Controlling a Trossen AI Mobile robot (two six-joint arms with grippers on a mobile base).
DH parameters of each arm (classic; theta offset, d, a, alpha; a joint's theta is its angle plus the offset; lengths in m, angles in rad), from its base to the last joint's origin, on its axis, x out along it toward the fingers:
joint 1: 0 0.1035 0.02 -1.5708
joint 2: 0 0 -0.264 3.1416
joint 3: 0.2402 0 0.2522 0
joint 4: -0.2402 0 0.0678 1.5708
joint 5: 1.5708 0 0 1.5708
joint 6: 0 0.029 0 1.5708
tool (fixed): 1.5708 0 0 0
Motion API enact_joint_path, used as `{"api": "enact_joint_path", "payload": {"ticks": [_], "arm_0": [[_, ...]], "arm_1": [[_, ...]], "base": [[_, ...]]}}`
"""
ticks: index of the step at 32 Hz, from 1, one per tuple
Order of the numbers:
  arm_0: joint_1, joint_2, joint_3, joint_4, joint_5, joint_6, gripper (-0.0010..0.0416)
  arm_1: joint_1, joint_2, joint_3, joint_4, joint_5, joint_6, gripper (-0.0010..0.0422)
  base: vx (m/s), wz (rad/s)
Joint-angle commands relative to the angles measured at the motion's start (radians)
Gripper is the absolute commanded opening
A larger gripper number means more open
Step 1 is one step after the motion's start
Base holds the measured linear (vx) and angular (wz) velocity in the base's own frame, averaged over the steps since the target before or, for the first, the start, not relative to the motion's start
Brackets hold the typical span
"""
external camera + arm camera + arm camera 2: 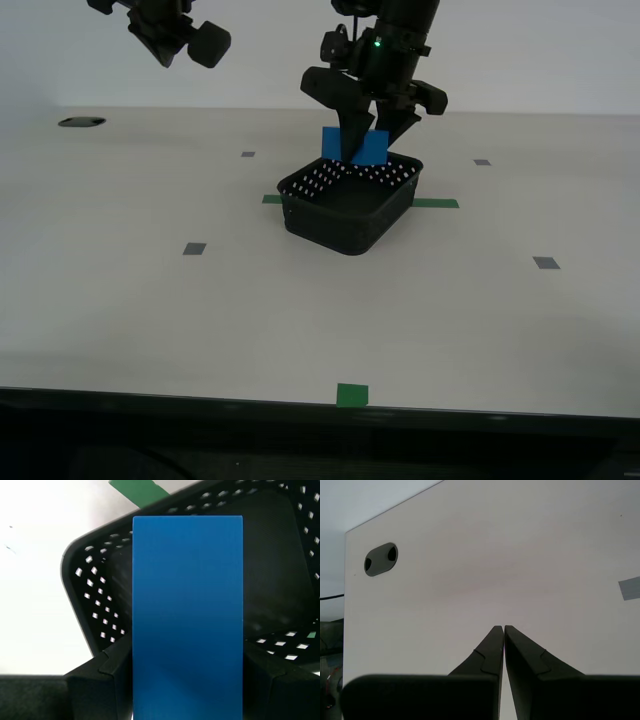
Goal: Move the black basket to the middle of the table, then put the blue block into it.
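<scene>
The black basket (330,225) stands near the middle of the table (150,320), over the green tape strip (435,203). My first gripper (365,140) is shut on the blue block (333,143) and holds it upright just above the basket's far part. In the first wrist view the block (187,615) sits between the jaws of my first gripper (187,655), with the basket's inside (280,570) below it. My second gripper (185,45) hangs high at the exterior view's far left, shut and empty (503,627).
A green tape square (352,394) lies at the table's front edge. Small grey marks (195,248) (546,263) lie on either side of the basket. An oval cable hole (81,122) sits at the far left and shows in the second wrist view (381,559).
</scene>
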Motion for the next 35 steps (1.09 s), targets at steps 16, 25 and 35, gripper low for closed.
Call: {"api": "enact_joint_path", "payload": {"ticks": [16, 25, 35], "arm_0": [[0.001, 0.001, -0.005, -0.007, 0.003, -0.048, 0.0373], [0.001, 0.001, -0.005, -0.01, 0.003, -0.048, 0.0366], [0.001, 0.001, -0.005, 0.0, 0.003, -0.047, 0.0381]], "arm_1": [[0.005, -0.001, 0.0, -0.026, -0.001, 0.0, 0.0], [0.006, -0.001, 0.0, -0.03, -0.001, 0.001, 0.0], [0.005, -0.001, 0.0, -0.021, -0.001, 0.001, 0.0]], "base": [[0.0, 0.0], [0.0, 0.0], [0.0, 0.0]]}}
